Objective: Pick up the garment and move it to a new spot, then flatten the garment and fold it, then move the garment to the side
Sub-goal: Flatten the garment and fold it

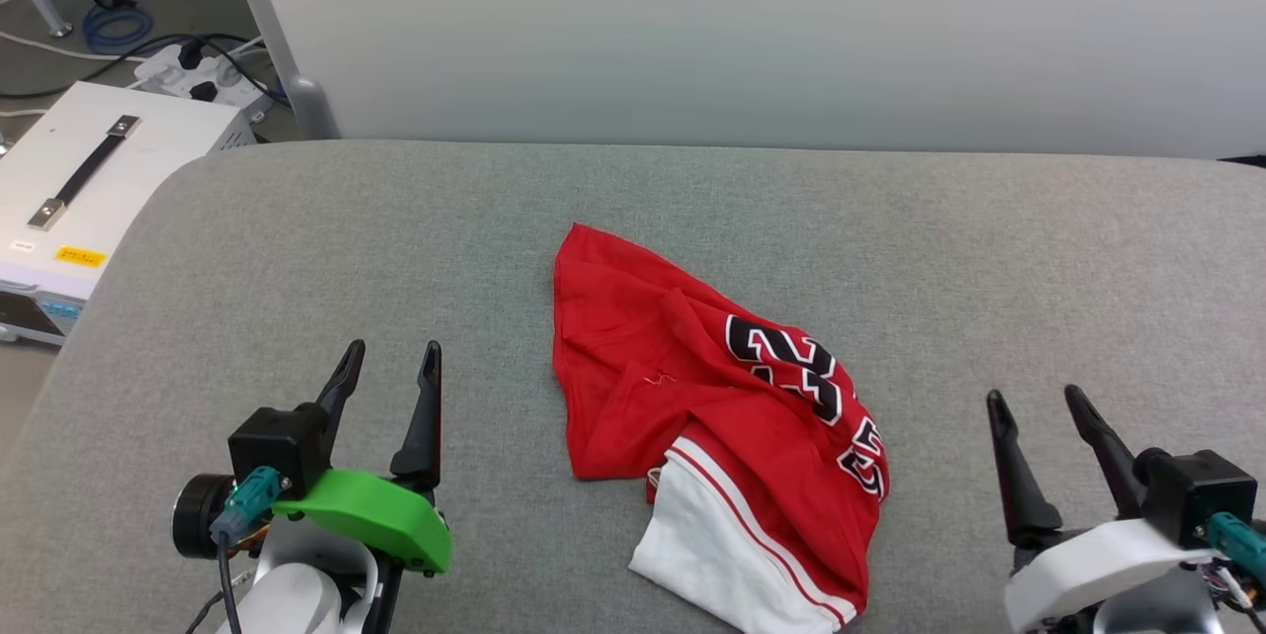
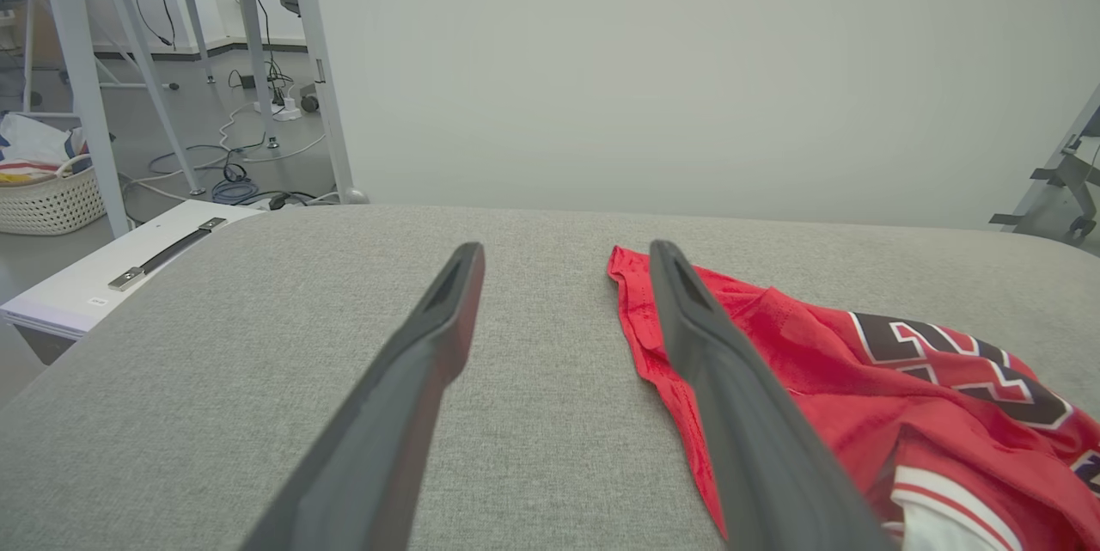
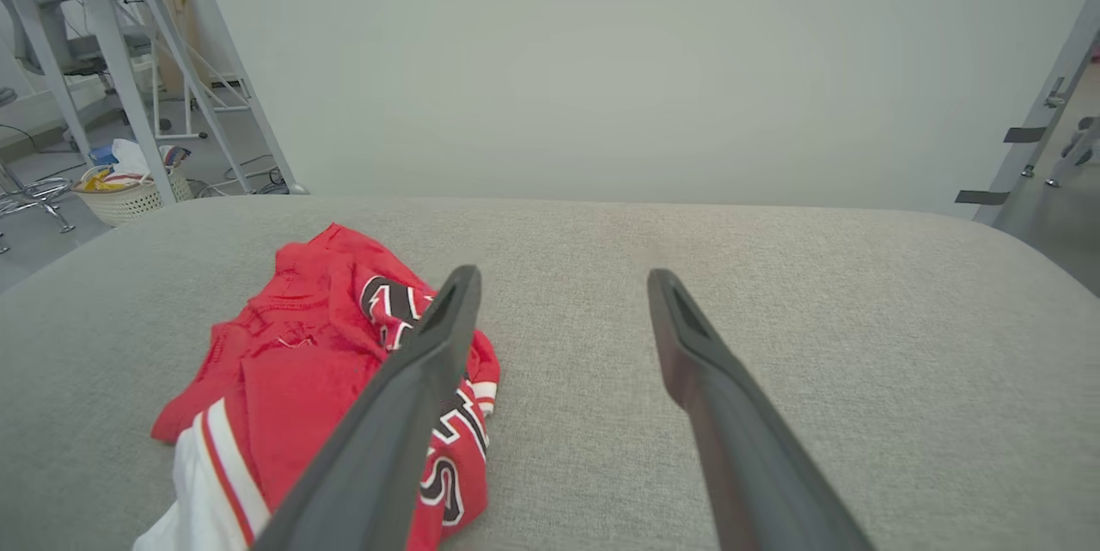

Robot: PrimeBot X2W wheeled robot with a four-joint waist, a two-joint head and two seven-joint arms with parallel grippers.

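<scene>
Looking down from the head view, I saw the crumpled red basketball-style T-shirt with black, white-outlined numerals heaped near the middle of the grey fabric-covered tabletop, toward its near edge. The left tool hovered on one side and the right tool on the other. Both were well apart from the cloth, their jaws spread wide and holding nothing. A white sleeve with red-striped trim spilled out at the near end.

From the left wrist view, only bare tabletop lay between the two dark fingers. The shirt's plain red hem began behind the inner finger. I judged that this arm would have to swing inward before descending, or it would close on nothing.

From the right wrist view, the heap sat off to the side, partly behind the inner finger, with the numerals creased over themselves.

The pick-up had not begun, as I read it. It seemed wise to pinch a raised ridge of red cloth rather than the flat sleeve. The lift would need to be high enough that no trailing part dragged on the tabletop.
</scene>
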